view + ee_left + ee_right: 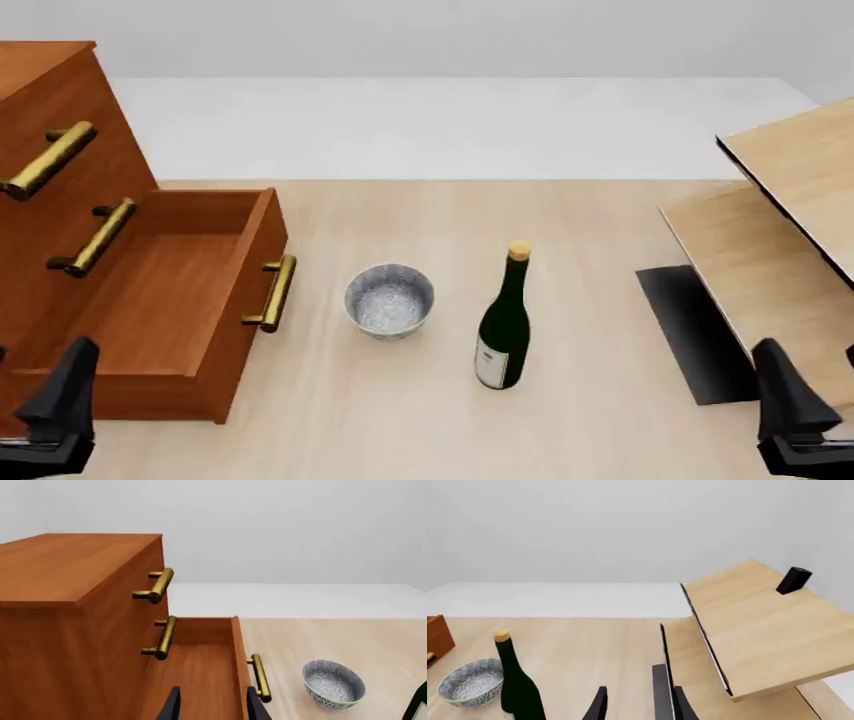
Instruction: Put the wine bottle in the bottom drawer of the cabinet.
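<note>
The wine bottle (pixel 503 325) stands upright on the table, dark green with a white label and tan cork; the right wrist view shows the bottle (pixel 517 690) too. At the left stands the reddish-brown cabinet (pixel 47 65), its bottom drawer (pixel 251 262) pulled out and holding nothing. My left gripper (pixel 213 707) is open, its fingers hanging over the drawer's near front corner beside the brass handle (pixel 260 677). My right gripper (pixel 640 707) is open, low at the near right, well apart from the bottle. In the front view both grippers (pixel 54 405) (pixel 790 405) sit at the bottom corners.
A speckled grey-white bowl (pixel 388 299) sits between the drawer front and the bottle. Light tan wooden furniture (pixel 787 200) with slanted boards fills the right side, with a small black block (pixel 794 580) on top. Two upper brass handles (pixel 94 235) stick out above the drawer.
</note>
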Robot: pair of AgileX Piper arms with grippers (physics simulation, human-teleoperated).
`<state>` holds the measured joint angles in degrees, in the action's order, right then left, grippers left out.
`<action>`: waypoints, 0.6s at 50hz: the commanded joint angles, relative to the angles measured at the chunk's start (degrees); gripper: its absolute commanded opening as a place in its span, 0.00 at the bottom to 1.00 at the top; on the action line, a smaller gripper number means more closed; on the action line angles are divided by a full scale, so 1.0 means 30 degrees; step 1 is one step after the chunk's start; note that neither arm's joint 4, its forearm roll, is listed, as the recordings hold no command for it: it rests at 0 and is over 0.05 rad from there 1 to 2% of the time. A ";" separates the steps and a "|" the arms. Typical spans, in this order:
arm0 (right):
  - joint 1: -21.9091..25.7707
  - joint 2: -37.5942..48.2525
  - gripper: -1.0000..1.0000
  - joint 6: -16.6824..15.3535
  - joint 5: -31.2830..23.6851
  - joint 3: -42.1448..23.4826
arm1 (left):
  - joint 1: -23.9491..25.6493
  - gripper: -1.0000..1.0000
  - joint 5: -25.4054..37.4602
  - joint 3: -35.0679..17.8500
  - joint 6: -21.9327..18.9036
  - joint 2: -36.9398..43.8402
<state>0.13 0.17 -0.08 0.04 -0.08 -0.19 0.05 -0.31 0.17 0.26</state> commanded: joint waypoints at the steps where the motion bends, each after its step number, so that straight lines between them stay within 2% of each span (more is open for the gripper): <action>1: 0.0473 0.0427 1.00 -0.0544 0.0170 -0.0052 | -0.0191 1.00 0.0241 -0.0872 0.0057 0.0680; 3: 0.0507 0.0993 1.00 -0.0836 0.0455 -0.0012 | -0.0083 1.00 0.0236 -0.1213 -0.0263 0.1152; 10: 0.0547 0.0808 1.00 -0.0286 0.0256 -0.0051 | -0.0106 1.00 0.1116 -0.3105 -0.0360 0.2065; 17: 0.0541 0.1010 1.00 -0.0283 0.0353 -0.0035 | 0.0167 1.00 0.1640 -0.5292 -0.0831 0.3557; 20: 0.0562 0.1118 1.00 -0.0290 0.0453 -0.0034 | 0.0300 1.00 0.1563 -0.5988 -0.2226 0.4454; 30: 0.0394 0.1046 1.00 0.0015 0.0368 -0.0001 | 0.0459 1.00 0.2601 -0.9577 -0.1192 0.7706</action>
<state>1.62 3.09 -0.81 1.10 -0.15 0.66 5.52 -19.91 -3.52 15.23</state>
